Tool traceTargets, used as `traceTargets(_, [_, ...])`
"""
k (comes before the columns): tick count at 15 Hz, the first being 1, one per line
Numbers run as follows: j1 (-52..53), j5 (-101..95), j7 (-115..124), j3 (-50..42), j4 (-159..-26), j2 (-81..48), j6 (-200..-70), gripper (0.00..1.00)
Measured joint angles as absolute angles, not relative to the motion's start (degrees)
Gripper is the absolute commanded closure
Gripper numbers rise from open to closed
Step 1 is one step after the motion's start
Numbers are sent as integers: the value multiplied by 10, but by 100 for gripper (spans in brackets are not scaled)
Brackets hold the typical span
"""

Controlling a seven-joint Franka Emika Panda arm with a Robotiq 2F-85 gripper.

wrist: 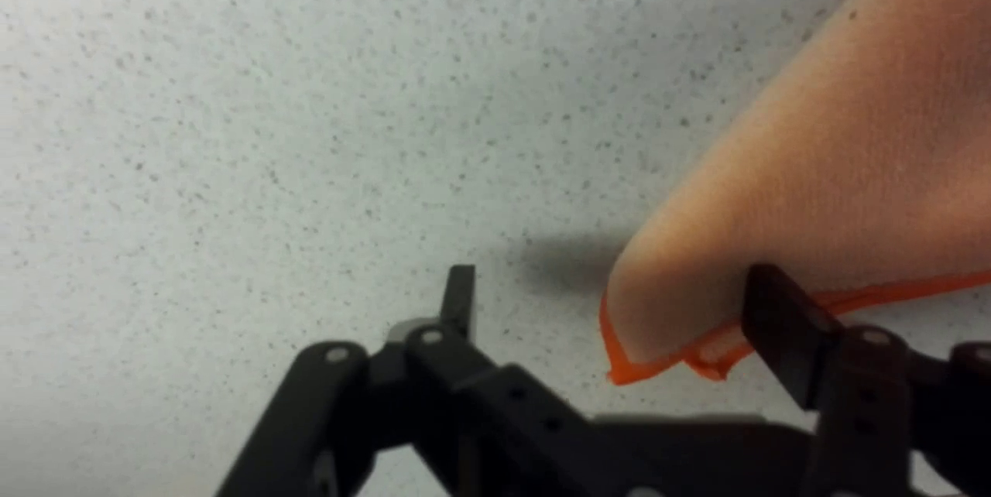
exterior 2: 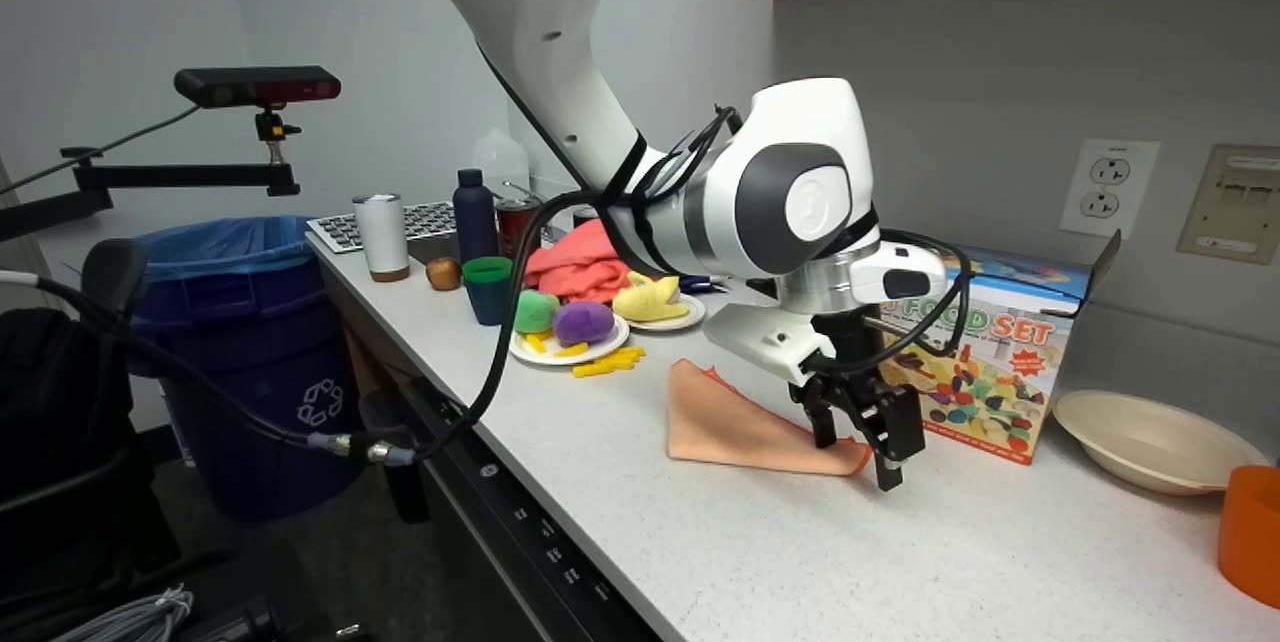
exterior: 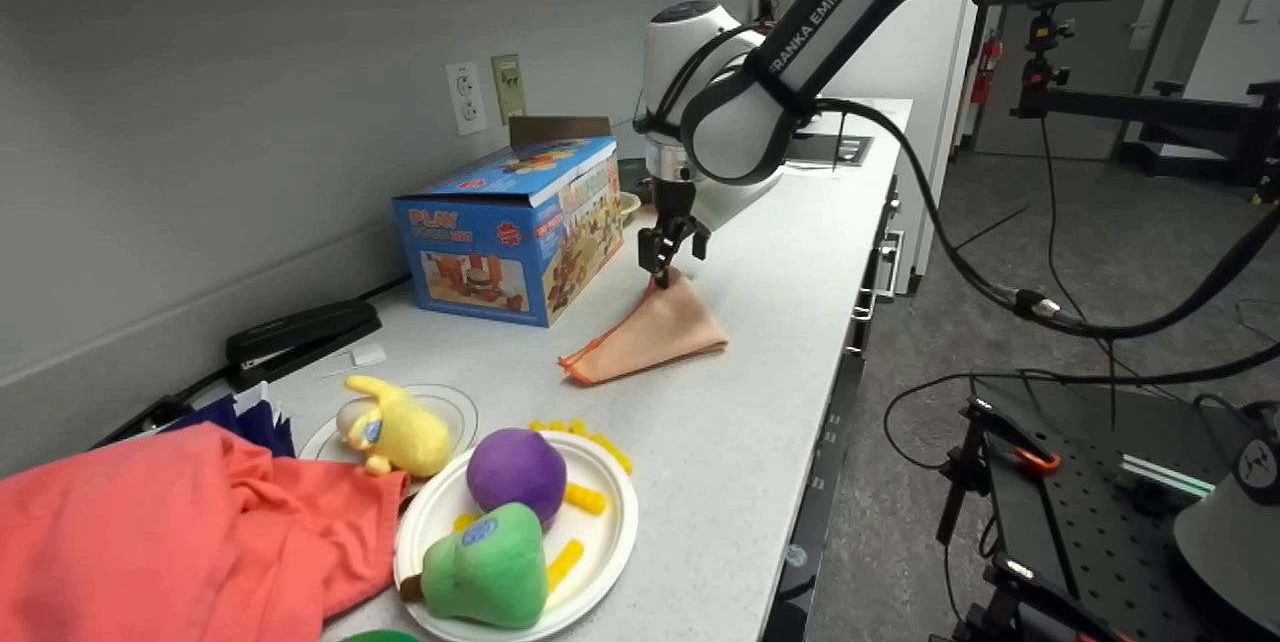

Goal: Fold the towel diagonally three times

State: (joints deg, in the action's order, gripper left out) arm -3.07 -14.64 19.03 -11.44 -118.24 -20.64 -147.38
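Note:
The peach-orange towel (exterior: 650,340) lies folded in a narrow wedge on the white counter, with orange stitching along its edges. In an exterior view its broad end (exterior 2: 700,422) lies on the counter and its pointed end reaches my gripper (exterior 2: 857,462). In the wrist view my gripper (wrist: 612,272) is open around the tip of the towel (wrist: 697,280). One finger (wrist: 778,319) overlaps the cloth there, while the opposite finger (wrist: 459,296) stands over bare counter, apart from it. Whether the nearer finger presses on the cloth I cannot tell.
Beside the gripper, against the wall, stands a colourful toy box (exterior: 480,262). A paper plate (exterior: 620,562) with plush toys and yellow sticks and a red-coral fabric heap (exterior: 180,532) lie farther along. A beige bowl (exterior 2: 1150,442) and an orange cup (exterior 2: 1250,542) are on the other side of the gripper.

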Motion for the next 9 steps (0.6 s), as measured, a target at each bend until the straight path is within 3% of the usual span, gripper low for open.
traceTargets(7, [-31, -136, 173, -110, -1182, -207, -1474, 98])
traceTargets(9, [-31, -129, 167, -110, -1182, -207, -1474, 100])
